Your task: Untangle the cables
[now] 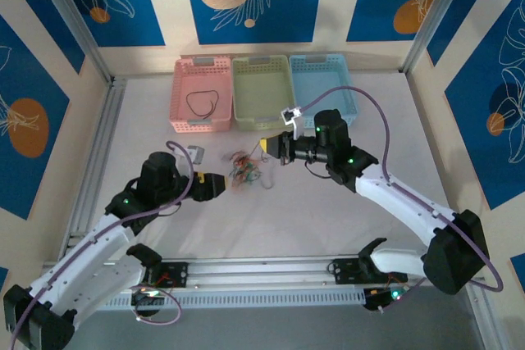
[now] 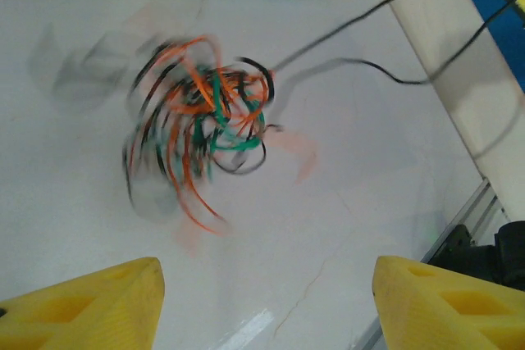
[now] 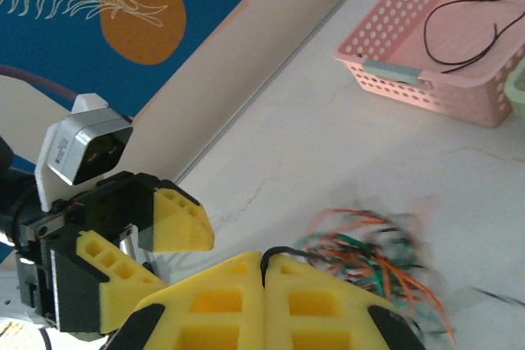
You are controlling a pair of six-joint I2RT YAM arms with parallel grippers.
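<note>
Mid-tabletop, the cables (image 1: 246, 168) are mostly one knot of black, green and orange; one black cable (image 1: 203, 104) lies in the pink basket (image 1: 202, 61). The right fingers (image 3: 221, 301) pinch a black strand, the left fingers (image 2: 98, 301) gape, holding nothing. Most untangling remains, I'd say.

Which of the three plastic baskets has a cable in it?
The pink perforated plastic basket, leftmost: a thin black wire lies inside it. The green basket and blue basket look empty.

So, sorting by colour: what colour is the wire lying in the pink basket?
Black wire; the right wrist view shows it best.
</note>
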